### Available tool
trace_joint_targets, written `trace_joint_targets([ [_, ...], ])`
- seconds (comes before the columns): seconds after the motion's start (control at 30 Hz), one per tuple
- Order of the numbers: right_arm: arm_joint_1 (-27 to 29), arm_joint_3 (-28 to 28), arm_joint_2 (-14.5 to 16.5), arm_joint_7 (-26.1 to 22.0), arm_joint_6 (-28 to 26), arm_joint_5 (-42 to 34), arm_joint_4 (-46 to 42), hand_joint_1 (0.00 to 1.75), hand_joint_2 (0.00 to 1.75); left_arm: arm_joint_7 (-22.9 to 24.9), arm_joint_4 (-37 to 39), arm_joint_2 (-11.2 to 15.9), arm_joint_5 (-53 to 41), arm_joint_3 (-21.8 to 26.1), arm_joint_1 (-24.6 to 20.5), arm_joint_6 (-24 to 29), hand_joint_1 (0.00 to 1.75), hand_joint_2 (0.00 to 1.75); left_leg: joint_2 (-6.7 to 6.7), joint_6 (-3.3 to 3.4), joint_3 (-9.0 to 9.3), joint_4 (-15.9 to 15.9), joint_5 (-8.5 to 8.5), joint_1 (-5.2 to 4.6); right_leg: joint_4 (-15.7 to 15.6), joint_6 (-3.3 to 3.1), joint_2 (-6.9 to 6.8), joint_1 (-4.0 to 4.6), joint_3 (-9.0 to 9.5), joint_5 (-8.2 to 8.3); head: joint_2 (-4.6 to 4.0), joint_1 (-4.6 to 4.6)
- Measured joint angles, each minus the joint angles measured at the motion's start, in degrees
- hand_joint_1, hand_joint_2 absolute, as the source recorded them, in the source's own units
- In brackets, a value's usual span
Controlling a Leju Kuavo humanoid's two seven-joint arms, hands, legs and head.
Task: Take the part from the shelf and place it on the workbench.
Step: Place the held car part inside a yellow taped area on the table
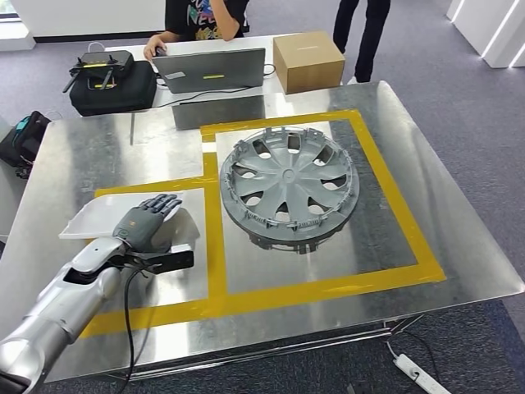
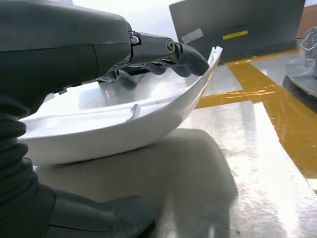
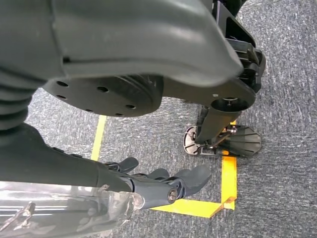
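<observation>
1. Head view, largest first: shiny metal workbench (image 1: 445, 246), divided into boxes by yellow tape (image 1: 216, 246).
2. Grey hubcap (image 1: 289, 182), lying flat inside the big right-hand taped box, toward its far left part.
3. On a separate table beyond the far edge: grey laptop (image 1: 208, 70) in the middle, black bag (image 1: 111, 86) to its left, cardboard box (image 1: 308, 59) to its right. Behind the laptop, a person (image 1: 204, 16) with one hand by it.
4. Silver left arm (image 1: 61, 304), reaching in from the near left corner over the bench.
5. White part (image 1: 93, 220), a shallow curved shell, resting on the workbench partly inside the near left taped box, well apart from the hubcap. Seen from the left wrist view with its hollow side up and one tip raised off the metal.
6. Left hand (image 1: 148, 223), laid over the right end of the white part. Fingers (image 2: 186, 57) stretched out across the hollow, tips at the far rim; thumb (image 2: 101, 215) down on the bench, apart from the part. Not clamped: spread and merely resting on it.
7. Right hand (image 3: 157, 186), hanging over grey carpet (image 3: 291, 148), fingers fairly straight. Clear plastic piece (image 3: 67, 208) just beside it; impossible to tell whether gripped or not.
8. White power strip (image 1: 417, 373), on the floor off the near right corner.
</observation>
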Motion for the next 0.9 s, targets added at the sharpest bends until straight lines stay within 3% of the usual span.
trace_joint_targets([
  [0.07,0.00,0.00,-0.01,-0.02,0.00,-0.02,0.00,0.00,0.00,-0.15,-0.33,0.02,0.33,-0.03,0.24,0.01,0.00,1.75,0.00,0.00,0.00,0.00,0.00,0.00,0.00,0.00,0.00,0.00,0.00,0.00,0.00,-0.01],
  [0.2,0.06,0.00,0.00,-0.08,0.00,-0.15,0.00,0.00,0.00,-0.66,-1.78,0.46,2.00,-0.06,1.18,0.14,0.00,0.00,0.00,0.00,0.01,0.00,0.00,0.00,0.00,0.00,0.01,0.00,-0.03,0.00,0.00,-0.01],
  [0.37,0.28,-0.01,-0.01,-0.28,-0.01,-0.61,0.00,0.00,0.00,-1.54,-5.56,2.15,5.48,0.13,3.40,-0.02,0.00,0.00,0.01,0.00,0.01,0.00,0.00,0.01,0.00,0.00,0.06,0.02,-0.12,0.00,0.00,-0.01],
  [0.57,0.95,-0.04,-0.01,-1.08,-0.27,-1.66,0.00,0.00,0.00,-2.90,-17.25,7.09,11.42,3.58,8.07,0.99,0.00,0.00,0.02,-0.01,-0.07,0.00,-0.01,0.02,0.01,-0.01,0.11,0.04,-0.25,-0.01,0.00,-0.02],
  [0.73,1.06,-0.08,-0.01,-1.48,-0.47,-2.16,0.00,0.00,0.00,-4.52,-25.59,8.80,12.56,8.38,12.27,7.34,0.00,0.00,0.03,-0.01,-0.14,0.00,-0.01,0.02,0.00,-0.01,0.10,0.04,-0.27,-0.02,0.00,0.00],
  [0.9,1.07,-0.19,-0.01,-1.55,-0.74,-2.33,0.00,0.00,0.00,-7.81,-33.34,8.26,14.15,14.38,17.41,16.50,0.00,0.00,0.05,-0.01,-0.14,0.00,-0.02,0.01,-0.08,0.00,0.09,0.04,-0.27,-0.02,0.00,0.00],
])
